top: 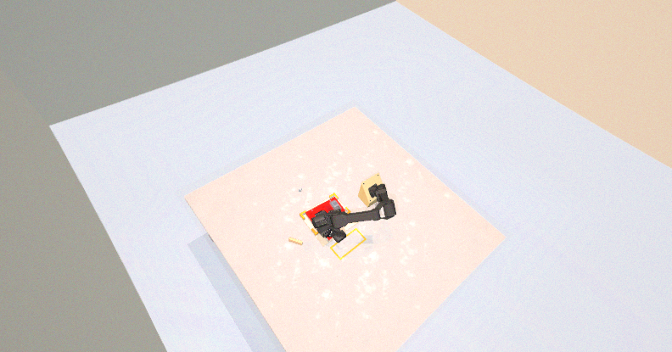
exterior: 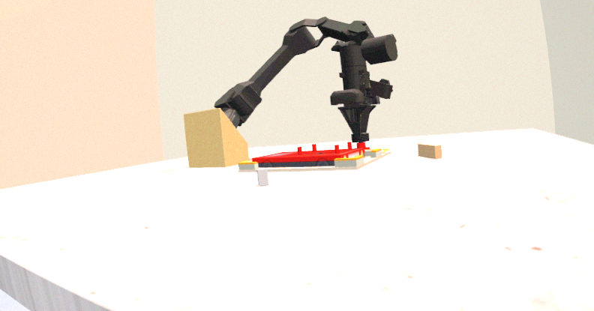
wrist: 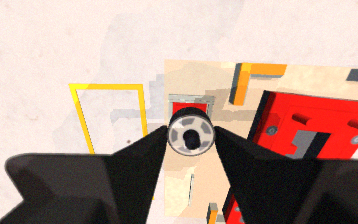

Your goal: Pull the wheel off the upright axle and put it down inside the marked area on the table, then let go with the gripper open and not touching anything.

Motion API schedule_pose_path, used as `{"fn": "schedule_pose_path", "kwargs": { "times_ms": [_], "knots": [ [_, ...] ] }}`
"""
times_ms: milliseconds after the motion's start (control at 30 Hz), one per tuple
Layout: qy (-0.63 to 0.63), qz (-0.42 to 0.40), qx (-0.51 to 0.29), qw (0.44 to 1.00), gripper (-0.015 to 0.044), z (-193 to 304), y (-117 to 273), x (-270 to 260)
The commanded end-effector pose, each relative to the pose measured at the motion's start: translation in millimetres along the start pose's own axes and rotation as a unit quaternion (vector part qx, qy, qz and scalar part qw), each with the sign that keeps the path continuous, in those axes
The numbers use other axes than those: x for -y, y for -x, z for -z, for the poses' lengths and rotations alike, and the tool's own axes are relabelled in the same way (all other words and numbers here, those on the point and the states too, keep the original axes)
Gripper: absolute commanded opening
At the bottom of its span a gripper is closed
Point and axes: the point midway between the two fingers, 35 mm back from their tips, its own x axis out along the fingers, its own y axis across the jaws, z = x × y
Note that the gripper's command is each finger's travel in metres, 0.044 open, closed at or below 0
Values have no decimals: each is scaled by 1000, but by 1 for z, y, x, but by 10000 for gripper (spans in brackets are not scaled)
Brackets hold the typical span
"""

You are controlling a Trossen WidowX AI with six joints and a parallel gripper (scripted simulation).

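The wheel [exterior: 355,136] [wrist: 176,135], dark with a pale spoked face, sits level on the upright axle [wrist: 192,140], whose black tip shows through its hub. A red base lies directly under the wheel. My gripper [exterior: 360,134] [wrist: 190,130] points straight down and is shut on the wheel, with one finger on each side of its rim. In the top view the arm hides the wheel and fingertips. The marked area is a yellow outline [top: 340,258] [wrist: 105,87] on the table, left of the wheel in the wrist view.
A red plate with upright pegs [exterior: 290,156] [wrist: 285,107] lies beside the axle, between orange corner brackets [wrist: 242,82]. A tan block [top: 295,241] [exterior: 429,151] and a small grey block [exterior: 262,177] lie apart. A wedge-shaped block [exterior: 203,139] stands at the arm's base.
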Motion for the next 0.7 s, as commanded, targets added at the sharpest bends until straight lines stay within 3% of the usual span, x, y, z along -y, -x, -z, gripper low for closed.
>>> {"fn": "schedule_pose_path", "kwargs": {
  "times_ms": [0, 667],
  "knots": [
    [1, 0, 1, 1000, 0, 0, 2, 0],
    [0, -1, 1, 1000, 0, -1, 9, 0]
  ]
}}
